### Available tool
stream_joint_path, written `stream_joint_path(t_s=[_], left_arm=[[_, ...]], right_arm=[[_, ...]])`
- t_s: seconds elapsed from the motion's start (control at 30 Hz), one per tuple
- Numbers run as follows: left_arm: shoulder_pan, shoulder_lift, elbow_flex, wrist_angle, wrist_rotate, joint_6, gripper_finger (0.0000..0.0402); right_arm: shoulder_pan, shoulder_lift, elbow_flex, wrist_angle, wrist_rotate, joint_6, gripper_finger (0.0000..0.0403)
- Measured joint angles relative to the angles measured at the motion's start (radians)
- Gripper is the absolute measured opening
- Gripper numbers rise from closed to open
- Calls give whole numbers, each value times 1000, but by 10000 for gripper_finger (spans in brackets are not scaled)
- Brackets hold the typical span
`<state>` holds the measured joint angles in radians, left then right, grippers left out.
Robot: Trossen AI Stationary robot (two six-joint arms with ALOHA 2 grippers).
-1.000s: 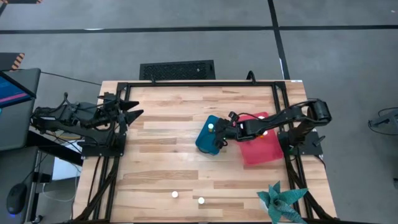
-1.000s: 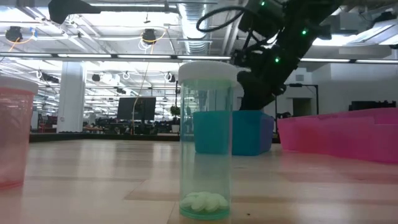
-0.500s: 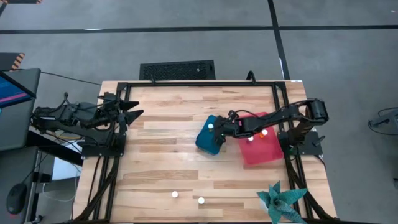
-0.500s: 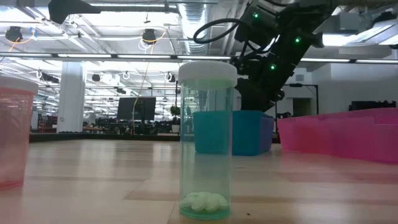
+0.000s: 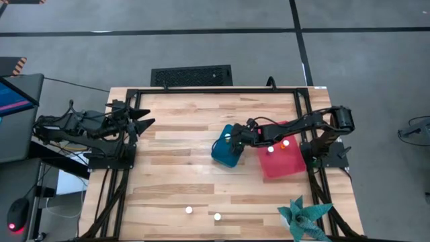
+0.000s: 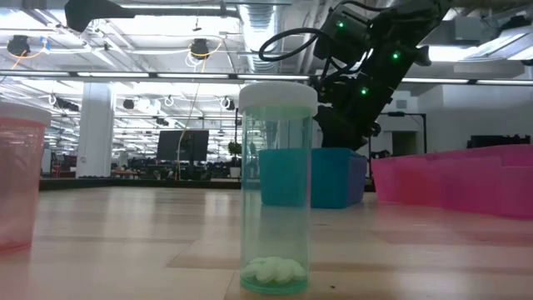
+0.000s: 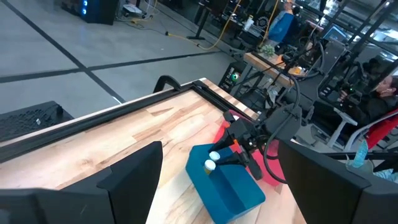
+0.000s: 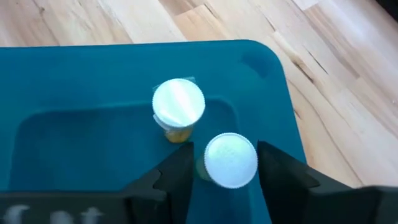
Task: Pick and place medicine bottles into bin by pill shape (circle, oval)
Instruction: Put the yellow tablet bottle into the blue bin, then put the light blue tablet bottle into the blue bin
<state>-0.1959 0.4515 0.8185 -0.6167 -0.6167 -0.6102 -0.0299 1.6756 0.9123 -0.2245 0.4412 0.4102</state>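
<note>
My right gripper (image 5: 236,141) reaches over the teal bin (image 5: 222,153) and is part open around a white-capped medicine bottle (image 8: 230,160). A second white-capped bottle (image 8: 178,102) stands on the bin's floor just beyond it. The red bin (image 5: 282,165) to the right holds four bottles, two of them hidden under the arm. Two more bottles (image 5: 189,210) stand near the table's near edge. The low view shows one of them close up (image 6: 277,187), clear green with white pills at its bottom. My left gripper (image 5: 144,122) waits open at the table's left edge. My right gripper has the bottle loosely between its two fingers (image 8: 180,171), which come from above and point down into the teal bin. The white cap (image 8: 230,155) faces up at the wrist camera and hides the body. I cannot see whether the bottle's base touches the bin floor.
A teal paper plant (image 5: 304,216) stands at the table's near right corner. A pinkish bottle (image 6: 17,179) shows at the left of the low view. Bare wood lies between the bins and the two near bottles. A black frame (image 5: 215,91) runs along the table's far edge.
My right gripper has gone a little toward the table's left, over the teal bin, and has opened a little around the bottle. The arm still reaches across the red bin, and two of the bottles in it now show.
</note>
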Motion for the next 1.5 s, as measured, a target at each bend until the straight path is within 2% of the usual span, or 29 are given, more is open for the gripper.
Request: stream_joint_path(t_s=[0.4,0.67,0.83,1.13,1.3,1.5], left_arm=[[0,0,0,-1,0,0,312],[0,0,0,-2,0,0,312],[0,0,0,-2,4,9,312],[0,0,0,-2,11,23,312],[0,0,0,-2,51,27,312],[0,0,0,-3,60,27,312]], right_arm=[[3,-89,1,-12,-26,1,238],[79,-288,61,-22,-51,30,234],[187,-307,158,-37,-53,20,226],[364,-93,422,-59,-51,7,214],[433,43,565,-63,-50,3,207],[503,156,665,-107,-52,20,206]])
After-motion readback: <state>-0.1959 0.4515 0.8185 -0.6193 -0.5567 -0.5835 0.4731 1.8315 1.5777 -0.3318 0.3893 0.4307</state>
